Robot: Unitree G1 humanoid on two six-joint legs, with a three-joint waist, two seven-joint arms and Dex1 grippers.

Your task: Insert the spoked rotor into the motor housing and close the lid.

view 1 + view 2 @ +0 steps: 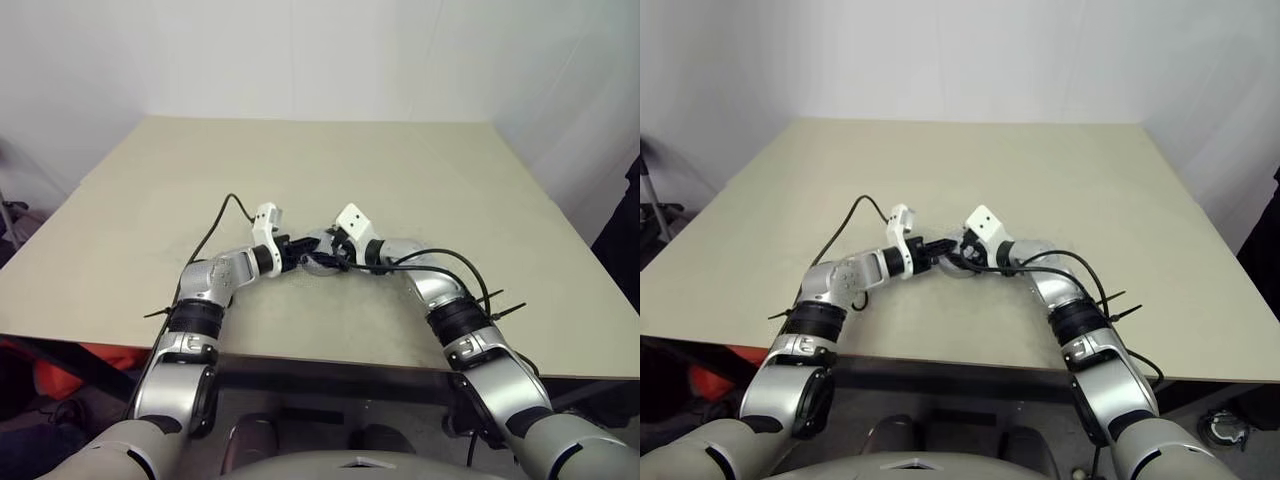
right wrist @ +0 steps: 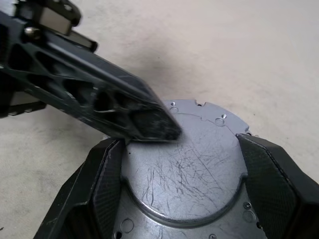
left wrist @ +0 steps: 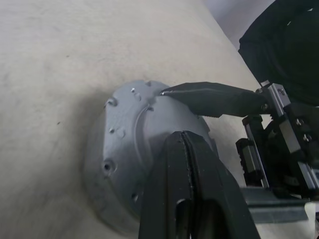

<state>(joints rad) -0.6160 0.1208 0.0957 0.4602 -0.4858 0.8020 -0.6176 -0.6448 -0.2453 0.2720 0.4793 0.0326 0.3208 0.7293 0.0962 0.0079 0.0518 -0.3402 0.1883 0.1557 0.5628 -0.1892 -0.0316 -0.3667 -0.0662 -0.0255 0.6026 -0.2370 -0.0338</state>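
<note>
Assembly appears nearly complete: right fingers [image 2: 179, 191] flank the motor housing [image 2: 219, 221]; closed left fingers [image 2: 149, 124] press the lid [image 2: 192, 174], seemingly seated.

left gripper [image 1: 296, 253] closed, right gripper [image 2: 174, 164] spread

Scratched grey lid [image 2: 184, 169], black gripper fingers [image 2: 102, 184], beige table [image 1: 420, 170].

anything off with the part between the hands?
Mostly fine. The grey disc is covered in fine scratches on its flat face. The right hand has its open fingers at the rim, and the shut left hand presses its tips on that face.
</note>
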